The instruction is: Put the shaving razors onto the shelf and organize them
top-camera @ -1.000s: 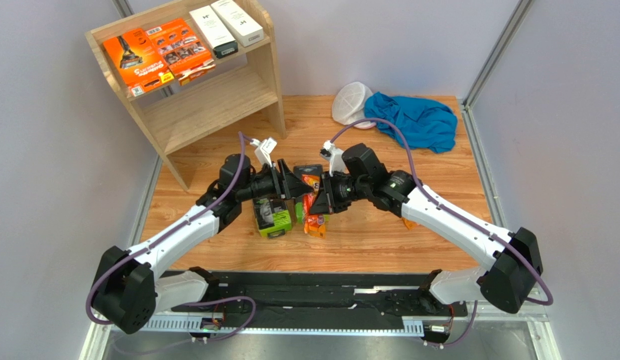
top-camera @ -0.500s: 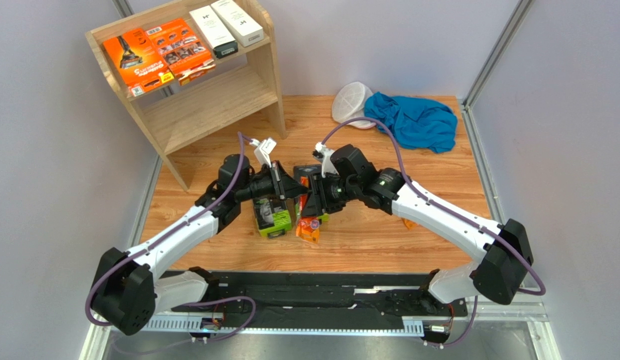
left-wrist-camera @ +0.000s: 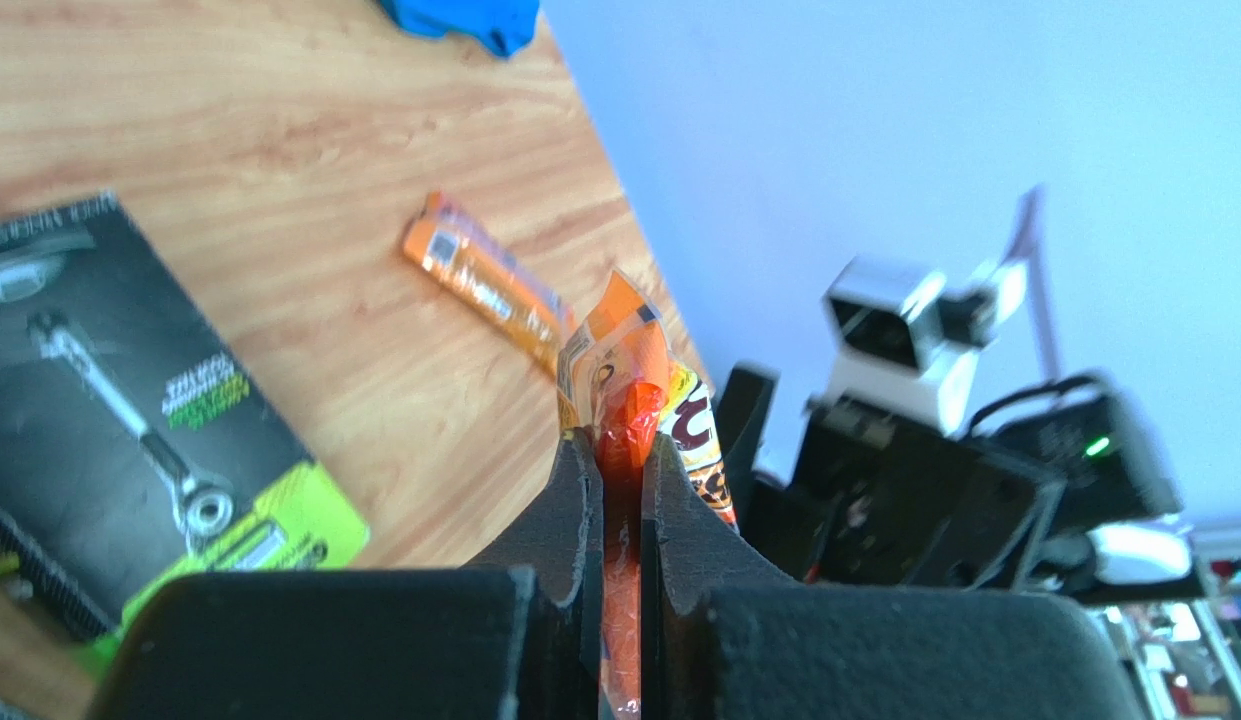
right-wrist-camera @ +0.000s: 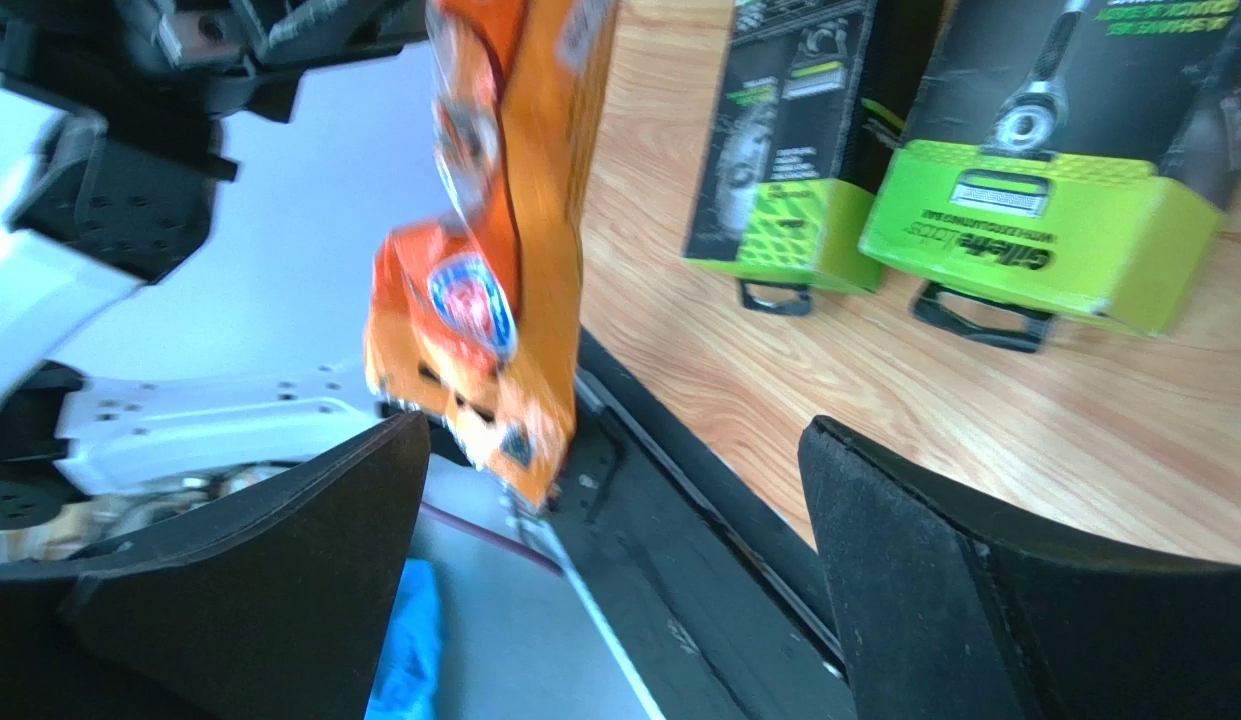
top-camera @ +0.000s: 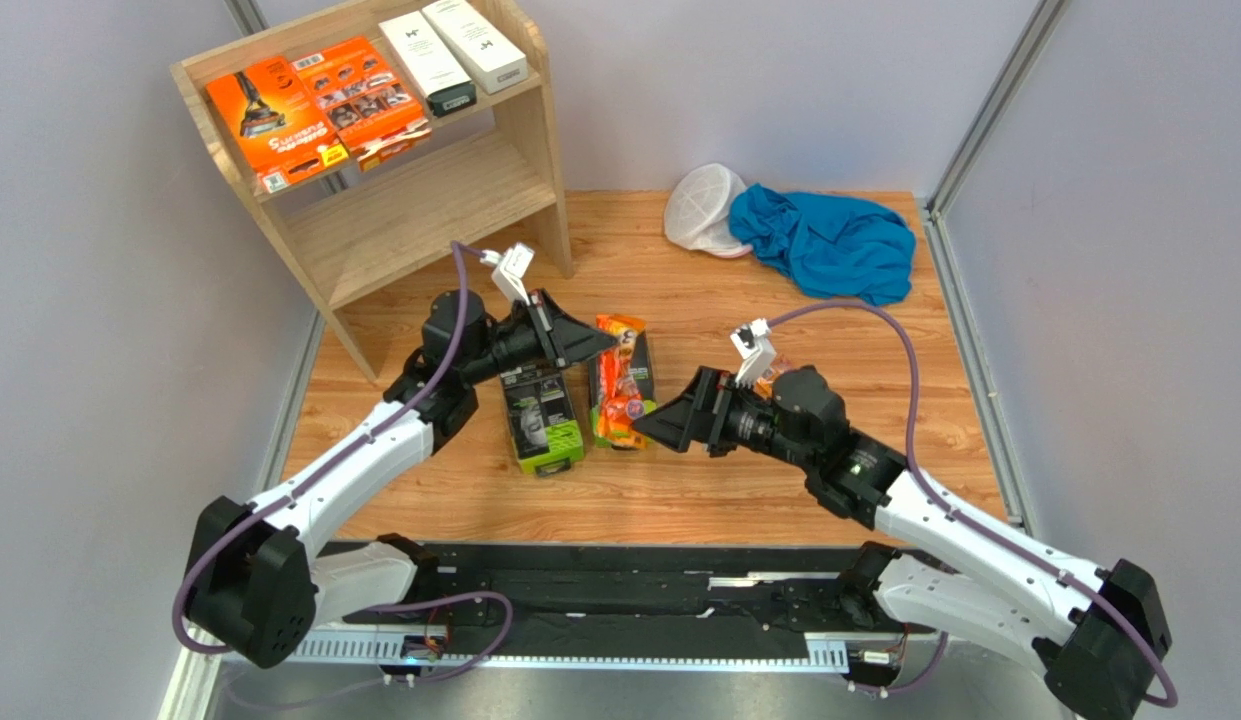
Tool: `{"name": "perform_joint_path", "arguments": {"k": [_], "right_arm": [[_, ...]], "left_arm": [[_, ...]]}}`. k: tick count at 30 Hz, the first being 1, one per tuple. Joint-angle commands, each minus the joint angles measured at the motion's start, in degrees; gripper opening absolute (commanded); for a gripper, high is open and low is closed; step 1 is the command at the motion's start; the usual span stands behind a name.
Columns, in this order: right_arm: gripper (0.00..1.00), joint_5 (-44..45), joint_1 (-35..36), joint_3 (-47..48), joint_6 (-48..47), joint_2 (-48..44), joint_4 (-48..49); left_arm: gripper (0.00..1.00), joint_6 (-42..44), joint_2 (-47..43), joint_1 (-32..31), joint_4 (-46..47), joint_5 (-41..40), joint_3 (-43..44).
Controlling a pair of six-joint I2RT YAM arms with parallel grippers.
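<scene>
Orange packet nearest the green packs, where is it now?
Top view: the orange packet is mid-table, pinched between the fingers of the left gripper, over the right-hand black-and-green pack and left of the right gripper.

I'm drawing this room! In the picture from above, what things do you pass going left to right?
First the wooden shelf → black-and-green razor pack → orange packet → white mesh cap → blue cloth.
</scene>
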Motion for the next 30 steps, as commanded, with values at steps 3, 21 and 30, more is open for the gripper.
{"name": "perform_joint_path", "arguments": {"k": [3,21,30], "right_arm": [[0.97,-1.6,-0.2,-4.1,9.5,2.4,29.7],[0.62,-5.5,-2.8,8.6,16.5,25.4,49.4],[0.00,-1.7,-3.1,10.9,16.9,27.0,48.0]], "left_arm": [[0.00,-5.7,4.7,2.8,12.7,3.1,5.1],[0.00,-6.5,7.3,8.3,13.9,7.8,9.2],[0.00,-3.7,4.1,9.7,10.7,9.5,7.1]]}}
